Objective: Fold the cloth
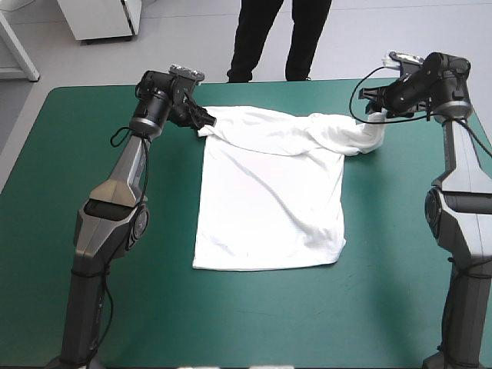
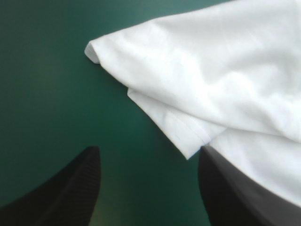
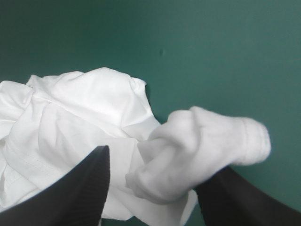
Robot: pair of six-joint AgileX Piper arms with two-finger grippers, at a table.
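The white T-shirt (image 1: 269,200) lies on the teal-green cover, its body flat toward the near side and its upper part bunched in a band along the far side. My left gripper (image 1: 203,119) sits at the shirt's far left corner. It is open (image 2: 150,149), with a sleeve hem (image 2: 188,136) reaching in between the fingers and cloth lying under one of them. My right gripper (image 1: 375,117) is at the far right corner, also open (image 3: 157,162), and a rolled wad of sleeve (image 3: 202,146) rests between its fingers and on one of them.
Bare teal-green cover (image 1: 100,307) surrounds the shirt on the left, right and near sides. The table's far edge (image 1: 254,83) runs just beyond both grippers.
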